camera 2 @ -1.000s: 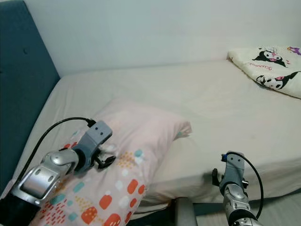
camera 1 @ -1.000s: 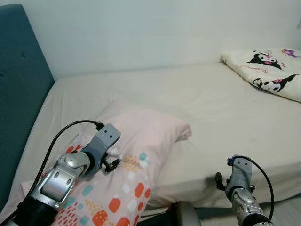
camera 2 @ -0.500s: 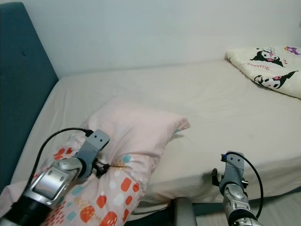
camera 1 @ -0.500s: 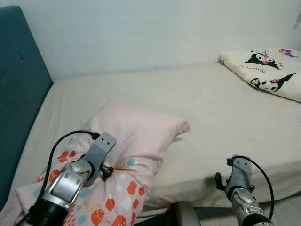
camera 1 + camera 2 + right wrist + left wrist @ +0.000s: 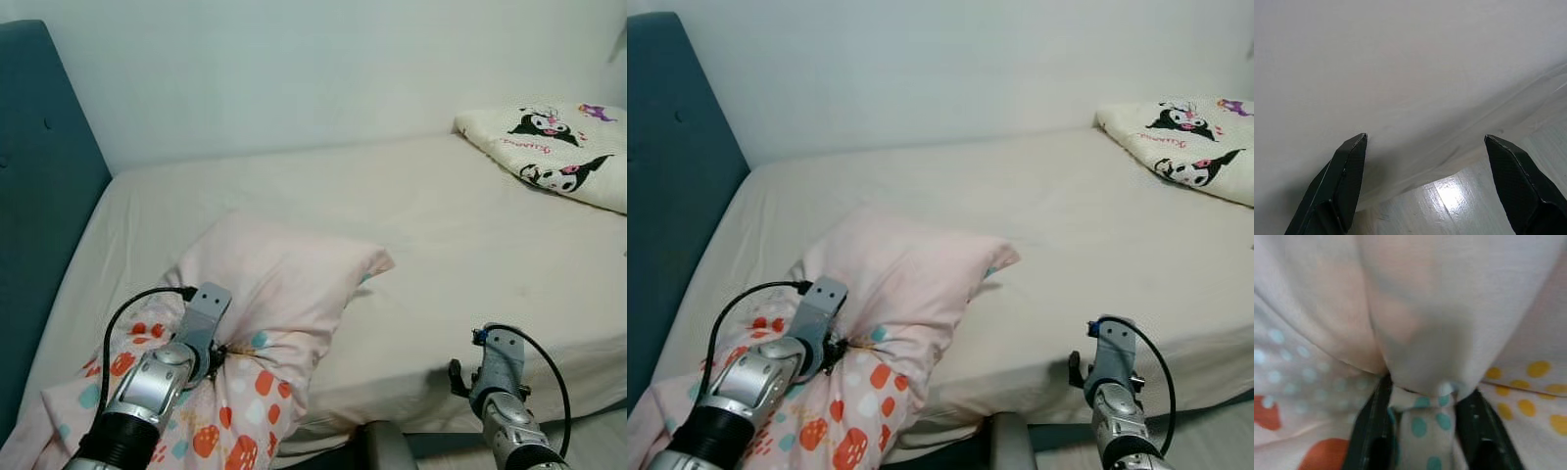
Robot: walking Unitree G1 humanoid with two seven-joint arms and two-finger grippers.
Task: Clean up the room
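A pale pink pillow (image 5: 284,279) with coloured spots lies on the near left part of the bed (image 5: 460,215). My left gripper (image 5: 217,354) is shut on a fold of the pillow's spotted cloth (image 5: 1422,423), which bunches between the black fingers (image 5: 1369,440). The pillow's near end droops over the bed's front edge. My right gripper (image 5: 1437,186) is open and hangs low by the bed's front side, with the sheet and a strip of floor ahead of its fingertips (image 5: 1349,171).
A teal padded headboard (image 5: 39,196) stands at the left. A folded white blanket with cartoon prints (image 5: 558,152) lies at the far right of the bed. A white wall runs behind. The floor (image 5: 1488,186) is pale wood.
My left arm has drawn back and down toward me, pressing down into the pillow and bunching its cloth. The right arm has stayed put.
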